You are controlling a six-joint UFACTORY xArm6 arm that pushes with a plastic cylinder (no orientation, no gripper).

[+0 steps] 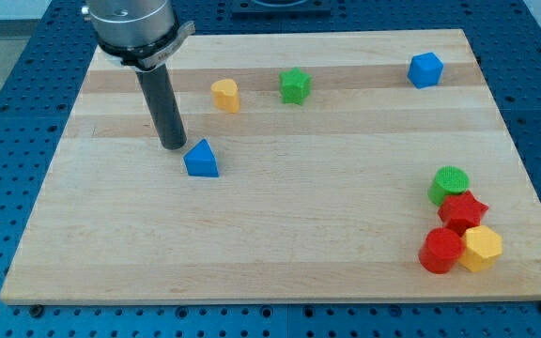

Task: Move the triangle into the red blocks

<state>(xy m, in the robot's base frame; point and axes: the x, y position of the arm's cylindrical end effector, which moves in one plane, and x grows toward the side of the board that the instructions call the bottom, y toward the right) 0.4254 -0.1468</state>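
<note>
A blue triangle block lies on the wooden board at the view's left centre. My tip rests on the board just to the upper left of it, very close or touching; I cannot tell which. A red star block and a red cylinder sit at the view's lower right, far from the triangle.
A green cylinder and a yellow hexagon block press against the red blocks. A yellow block, a green star block and a blue cube block lie along the view's top. The board's edge runs along the bottom.
</note>
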